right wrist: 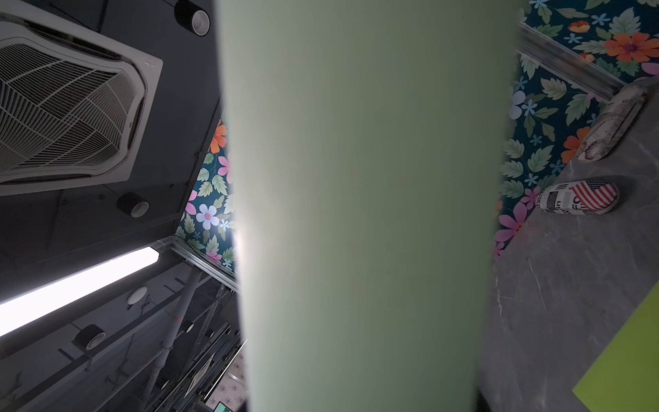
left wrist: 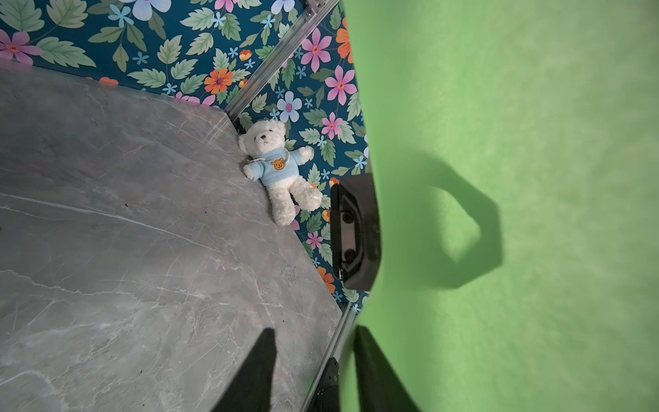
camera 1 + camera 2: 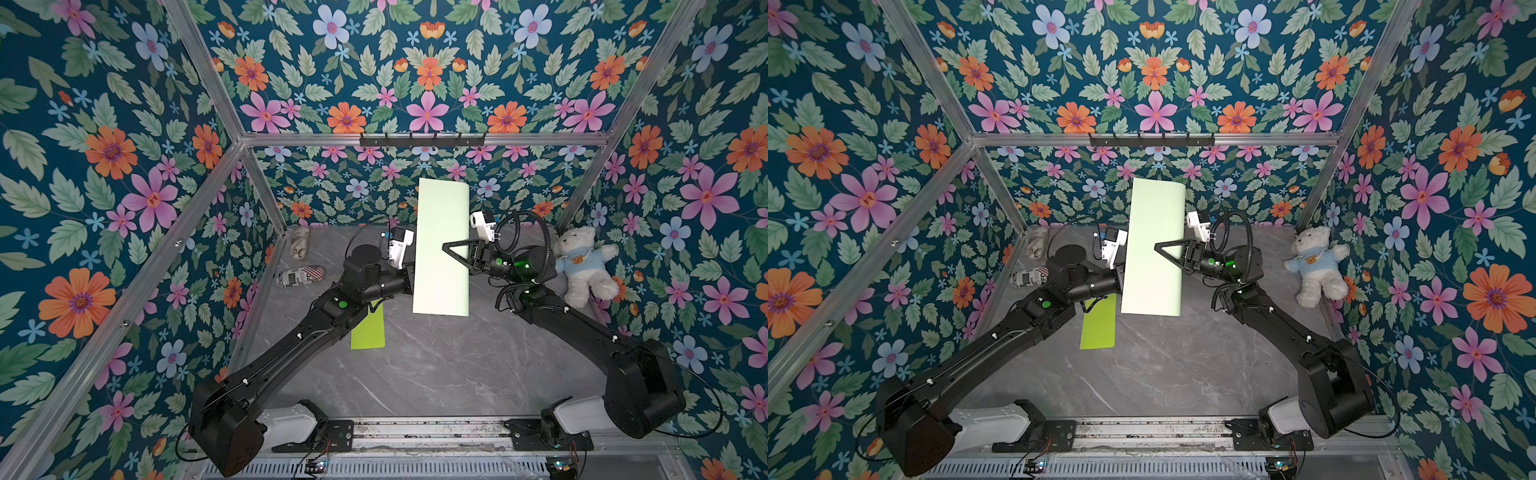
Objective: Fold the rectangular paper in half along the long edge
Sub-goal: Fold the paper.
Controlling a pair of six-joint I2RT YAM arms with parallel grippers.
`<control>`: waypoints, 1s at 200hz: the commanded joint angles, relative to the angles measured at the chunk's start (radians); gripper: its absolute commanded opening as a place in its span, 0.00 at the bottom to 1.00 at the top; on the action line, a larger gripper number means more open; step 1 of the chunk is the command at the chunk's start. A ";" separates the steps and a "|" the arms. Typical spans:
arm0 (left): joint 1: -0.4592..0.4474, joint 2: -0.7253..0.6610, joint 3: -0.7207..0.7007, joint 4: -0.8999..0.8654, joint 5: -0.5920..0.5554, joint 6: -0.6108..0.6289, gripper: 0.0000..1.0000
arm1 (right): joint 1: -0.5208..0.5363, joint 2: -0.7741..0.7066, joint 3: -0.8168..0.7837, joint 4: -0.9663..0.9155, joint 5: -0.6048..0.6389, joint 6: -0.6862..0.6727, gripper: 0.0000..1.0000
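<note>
The pale green rectangular paper hangs in the air above the back of the table, its long side running front to back, bent over into a loop along its right side. My right gripper reaches in from the right, part open around the paper; one triangular finger lies on top of it and the other is hidden beneath. The paper fills the middle of the right wrist view. My left gripper sits under the paper's left edge, jaws apart, one finger against the paper.
A lime green sheet lies flat on the grey marble table under the left arm. A white teddy bear sits at the right wall. Two shoes lie at the back left.
</note>
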 commanded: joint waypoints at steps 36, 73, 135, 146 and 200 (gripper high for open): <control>0.000 -0.022 -0.021 0.053 0.004 0.003 0.00 | -0.015 -0.020 -0.006 0.001 -0.017 -0.024 0.47; 0.000 -0.033 -0.025 0.038 -0.010 0.011 0.00 | -0.026 -0.037 0.003 -0.029 -0.018 -0.042 0.49; 0.000 -0.056 -0.028 0.024 -0.031 0.022 0.00 | -0.048 -0.045 -0.019 -0.038 -0.026 -0.036 0.55; 0.000 -0.058 -0.028 0.019 -0.034 0.026 0.00 | -0.047 -0.049 -0.020 -0.040 -0.026 -0.037 0.55; 0.000 -0.048 -0.029 0.032 -0.027 0.019 0.00 | -0.048 -0.053 -0.025 -0.038 -0.024 -0.038 0.52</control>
